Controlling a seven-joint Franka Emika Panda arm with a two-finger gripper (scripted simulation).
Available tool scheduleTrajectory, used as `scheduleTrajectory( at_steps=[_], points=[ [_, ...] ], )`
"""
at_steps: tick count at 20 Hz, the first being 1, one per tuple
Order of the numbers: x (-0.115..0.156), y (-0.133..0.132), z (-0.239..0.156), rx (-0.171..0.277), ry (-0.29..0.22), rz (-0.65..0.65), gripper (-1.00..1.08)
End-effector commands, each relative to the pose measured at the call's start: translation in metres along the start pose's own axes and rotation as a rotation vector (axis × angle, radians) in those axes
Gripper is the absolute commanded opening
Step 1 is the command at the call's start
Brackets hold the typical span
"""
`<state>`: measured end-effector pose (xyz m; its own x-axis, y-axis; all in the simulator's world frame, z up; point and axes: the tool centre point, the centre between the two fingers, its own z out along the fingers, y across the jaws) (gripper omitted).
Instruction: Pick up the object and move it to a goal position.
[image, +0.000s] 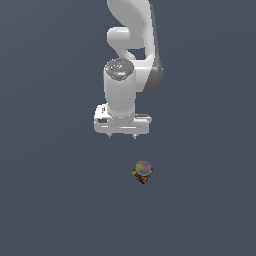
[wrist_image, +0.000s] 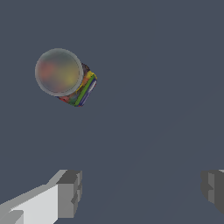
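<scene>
Above cube (image: 142, 176) — fingers (wrist_image: 70, 192) wide, empty

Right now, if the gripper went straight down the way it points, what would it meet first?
Probably only the bare dark grey floor. The open gripper sits off to one side of the small multicoloured mosaic cube, which lies outside its fingers; depth is uncertain.

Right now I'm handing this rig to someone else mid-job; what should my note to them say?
Claw: open and empty, fingers wide apart, hanging clear above the floor.
Small multicoloured mosaic cube: lies on the grey floor, off to the exterior view's right of the claw and nearer the camera, not between the fingers.
Translucent grey sphere: overlaps the cube in both views, possibly the goal marker.
Done: nothing gripped.
Left: align over the cube, descend, grip, carry it to the goal.
</scene>
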<state>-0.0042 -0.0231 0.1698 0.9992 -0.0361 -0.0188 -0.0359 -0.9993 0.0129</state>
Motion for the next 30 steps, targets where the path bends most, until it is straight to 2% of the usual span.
scheduleTrajectory(
  at_steps=[1,10,15,22,30],
  points=[
    [0.000,0.000,0.000,0.000,0.000,0.000,1.00],
    [0.000,-0.013,0.003,-0.015,-0.004,-0.072,1.00],
    [0.000,-0.013,0.003,-0.014,-0.004,-0.070,1.00],
    [0.010,-0.018,0.007,-0.012,-0.002,-0.015,1.00],
    [0.034,-0.033,0.016,-0.005,0.003,0.119,1.00]
  ],
)
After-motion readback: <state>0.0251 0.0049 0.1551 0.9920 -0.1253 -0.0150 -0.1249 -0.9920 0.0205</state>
